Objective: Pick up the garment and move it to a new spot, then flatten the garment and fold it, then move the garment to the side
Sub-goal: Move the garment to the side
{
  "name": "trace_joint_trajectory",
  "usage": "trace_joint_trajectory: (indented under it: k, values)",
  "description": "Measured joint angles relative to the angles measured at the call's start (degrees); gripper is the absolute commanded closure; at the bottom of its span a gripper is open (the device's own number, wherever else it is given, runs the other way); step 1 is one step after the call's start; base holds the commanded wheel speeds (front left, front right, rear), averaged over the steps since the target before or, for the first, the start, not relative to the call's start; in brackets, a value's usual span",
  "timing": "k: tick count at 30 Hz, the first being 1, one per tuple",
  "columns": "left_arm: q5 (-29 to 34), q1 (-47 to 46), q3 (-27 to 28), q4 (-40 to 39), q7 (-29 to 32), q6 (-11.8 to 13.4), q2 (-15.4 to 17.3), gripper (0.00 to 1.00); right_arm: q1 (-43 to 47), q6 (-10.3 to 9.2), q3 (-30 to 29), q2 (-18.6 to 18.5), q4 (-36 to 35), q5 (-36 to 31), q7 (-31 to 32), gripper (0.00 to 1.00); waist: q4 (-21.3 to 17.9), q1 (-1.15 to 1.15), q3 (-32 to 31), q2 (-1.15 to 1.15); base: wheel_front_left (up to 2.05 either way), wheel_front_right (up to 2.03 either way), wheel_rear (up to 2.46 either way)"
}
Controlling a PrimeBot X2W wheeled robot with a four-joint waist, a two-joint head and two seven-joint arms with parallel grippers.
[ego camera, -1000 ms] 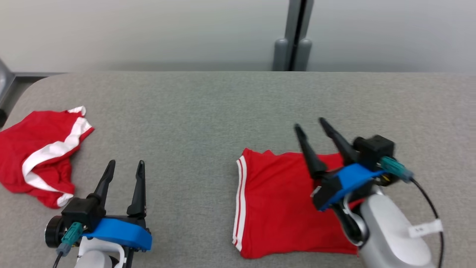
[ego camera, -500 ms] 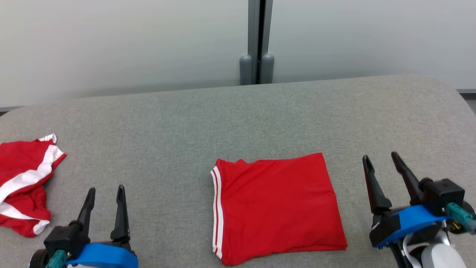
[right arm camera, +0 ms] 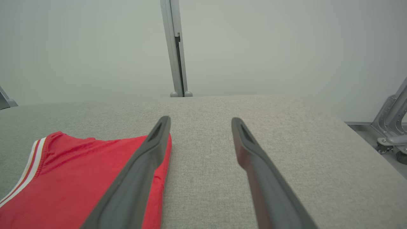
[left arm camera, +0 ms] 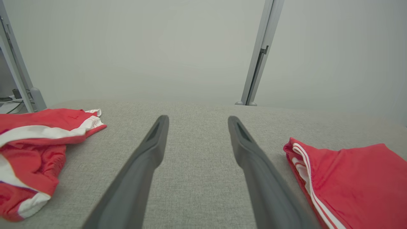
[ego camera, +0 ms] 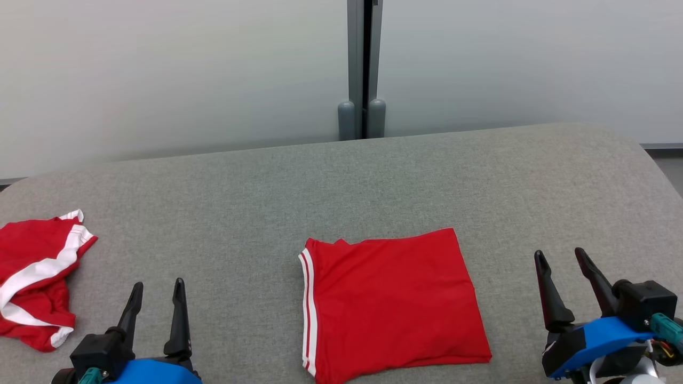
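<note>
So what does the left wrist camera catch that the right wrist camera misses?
Left wrist camera's extra: the crumpled red-and-white garment at its left, and the left pincer, open. Right wrist camera's extra: a wheeled metal frame at its far right, and the right pincer, open. Shared: the folded red garment, the grey table and the grey post behind it.

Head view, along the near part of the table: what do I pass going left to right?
From the left: crumpled red-and-white garment → left tool, open → folded red garment with white stripes → right tool, open.
</note>
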Motion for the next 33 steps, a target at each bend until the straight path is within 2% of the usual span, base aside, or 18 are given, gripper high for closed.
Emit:
trace_joint_trajectory:
  k: [15,19,22,28,33]
  values:
    - [0.09,0.00,-0.31,0.73,0.00,-0.34,-0.14,0.00,1.01,0.00,-0.67,0.89,-0.87,-0.32,1.09,0.00,0.96,0.01,-0.34,0.00,0.00,0.00,0.00]
    - [0.09,0.03,-0.07,0.43,0.00,-0.09,-0.13,0.00,0.66,0.00,0.67,1.00,-0.91,0.23,4.43,0.00,0.80,0.01,-0.06,0.00,0.00,0.00,0.00]
    - [0.14,0.05,-0.08,0.20,0.00,-0.09,-0.02,0.00,-2.03,0.01,1.63,0.92,-0.75,1.26,11.18,0.00,0.53,0.01,0.45,0.00,0.00,0.00,0.00]
    - [0.68,-1.37,-1.22,-0.09,0.02,-0.44,0.20,0.00,-8.29,0.00,1.89,0.77,0.59,2.07,31.88,0.00,1.14,0.01,1.91,0.00,0.00,0.00,0.00]
    - [0.94,-3.42,-2.33,-0.30,0.05,-0.71,0.21,0.00,-11.68,0.00,3.72,0.69,3.87,2.74,44.13,0.00,2.74,0.01,3.67,0.00,0.00,0.00,0.00]
